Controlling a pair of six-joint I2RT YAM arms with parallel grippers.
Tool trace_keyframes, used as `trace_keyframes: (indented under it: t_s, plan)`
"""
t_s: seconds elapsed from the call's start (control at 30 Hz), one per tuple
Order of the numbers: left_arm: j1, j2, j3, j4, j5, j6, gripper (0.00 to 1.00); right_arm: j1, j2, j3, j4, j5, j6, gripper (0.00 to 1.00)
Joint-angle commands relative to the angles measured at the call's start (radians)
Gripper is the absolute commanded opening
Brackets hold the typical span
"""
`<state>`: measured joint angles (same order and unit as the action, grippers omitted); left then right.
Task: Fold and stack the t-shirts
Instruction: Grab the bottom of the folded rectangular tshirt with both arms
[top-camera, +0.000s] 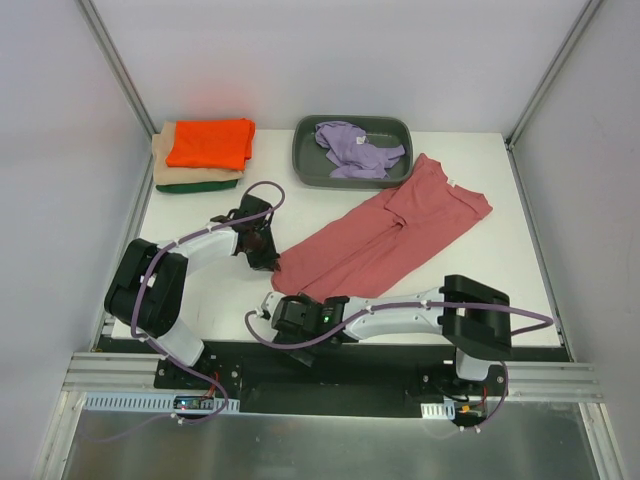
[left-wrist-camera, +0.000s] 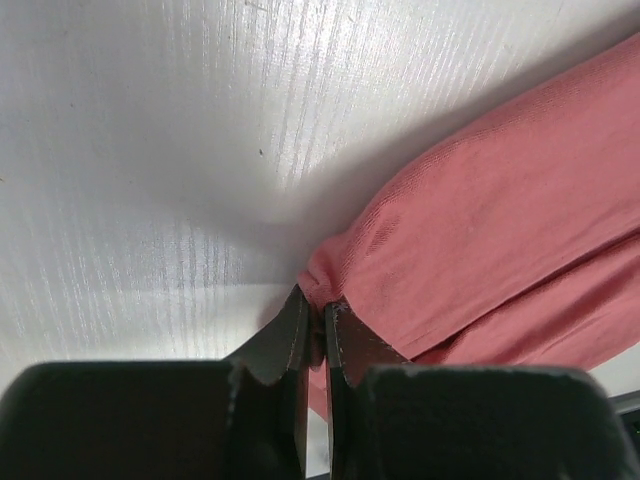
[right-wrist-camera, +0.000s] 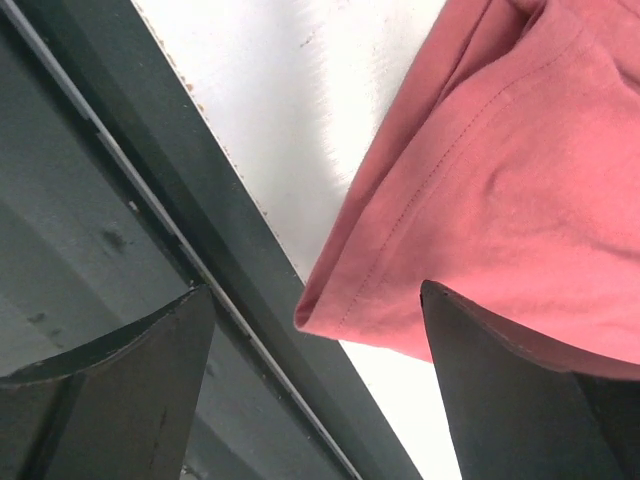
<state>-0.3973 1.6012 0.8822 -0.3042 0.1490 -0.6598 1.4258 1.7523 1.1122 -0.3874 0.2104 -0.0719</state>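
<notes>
The rose tee (top-camera: 385, 240) is sprawled diagonally across the middle of the worktop (top-camera: 510, 260). It runs from the upper right, just beside the tray (top-camera: 300, 158), down toward lower centre, and it's kinda bunched lengthwise. The left claw (left-wrist-camera: 315, 340) is pinched tight on a corner at the tee's lower-left end; in the left wrist view the fingers are closed with a bit of pink cloth squeezed between them. The right claw (right-wrist-camera: 320, 380) is spread wide at the near edge of the worktop. The tee's hem corner shows in the gap between its fingers, and nothing is clamped. Both claws sit close together at that same lower-left end of the tee. The lavender tee (top-camera: 355, 150) is crumpled inside the grey tray at upper centre. In the upper left there's a folded pile with the orange tee (top-camera: 210, 143) on top, the tan tee (top-camera: 160, 160) under it and the green tee (top-camera: 195, 186) peeking out at the bottom.
</notes>
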Motion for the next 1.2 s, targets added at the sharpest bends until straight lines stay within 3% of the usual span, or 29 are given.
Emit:
trace_keyframes:
  t_s: [0.0, 0.2, 0.33, 0.47, 0.57, 0.7, 0.87, 1.03, 1.17]
  plan:
    - [0.014, -0.007, 0.006, -0.006, 0.021, 0.023, 0.0, 0.004, 0.041, 0.04, -0.001, 0.03, -0.025, 0.83]
    - [0.014, -0.009, 0.003, -0.003, 0.023, 0.025, 0.0, 0.002, 0.047, 0.011, -0.051, 0.101, 0.024, 0.65]
    - [0.014, 0.0, 0.018, -0.001, 0.052, 0.045, 0.0, -0.004, 0.047, -0.026, -0.056, 0.116, 0.044, 0.59]
    - [0.014, -0.023, 0.006, 0.0, 0.047, 0.04, 0.0, -0.002, 0.061, -0.018, -0.056, 0.095, 0.049, 0.32]
    - [0.015, -0.07, -0.032, -0.001, 0.014, 0.032, 0.0, -0.001, 0.047, -0.02, -0.03, 0.061, 0.044, 0.21]
    - [0.017, -0.159, -0.098, -0.016, -0.049, 0.0, 0.0, 0.004, -0.01, -0.034, 0.037, -0.035, 0.02, 0.14]
    - [0.029, -0.315, -0.186, -0.079, -0.143, -0.053, 0.0, 0.009, -0.076, -0.04, 0.113, -0.187, 0.011, 0.13]
    - [0.061, -0.487, -0.212, -0.24, -0.35, -0.139, 0.0, 0.009, -0.126, -0.051, 0.214, -0.383, 0.027, 0.09]
    - [0.064, -0.607, -0.212, -0.289, -0.364, -0.173, 0.0, 0.007, -0.171, -0.066, 0.275, -0.492, 0.041, 0.09]
